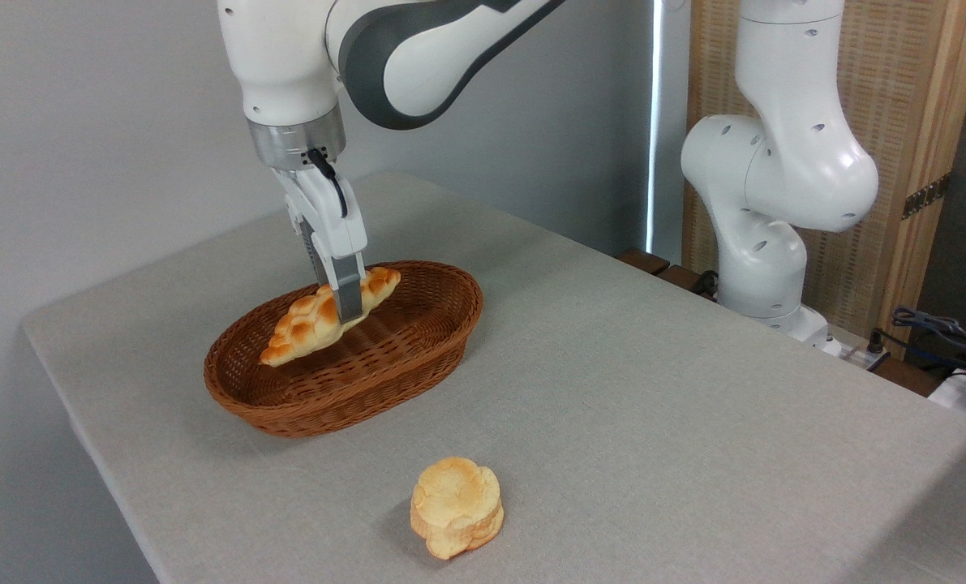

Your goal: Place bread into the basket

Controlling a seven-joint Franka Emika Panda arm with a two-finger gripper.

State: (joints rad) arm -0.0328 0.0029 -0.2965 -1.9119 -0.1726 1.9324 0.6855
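Pinching the bread near its upper end, the tool hangs over the basket. The loaf slants down-left from the tool, roughly along the basket's length.

Basket sits on the tabletop, over toward the left side. Bread lies lengthwise over the basket's back half, one tip pointing left, the other toward the far rim, with the end effector clamped around its right part from above. Bun sits in front of the basket, to its right, near the front edge and well apart. Arm base stands beyond the tabletop's right rear edge.
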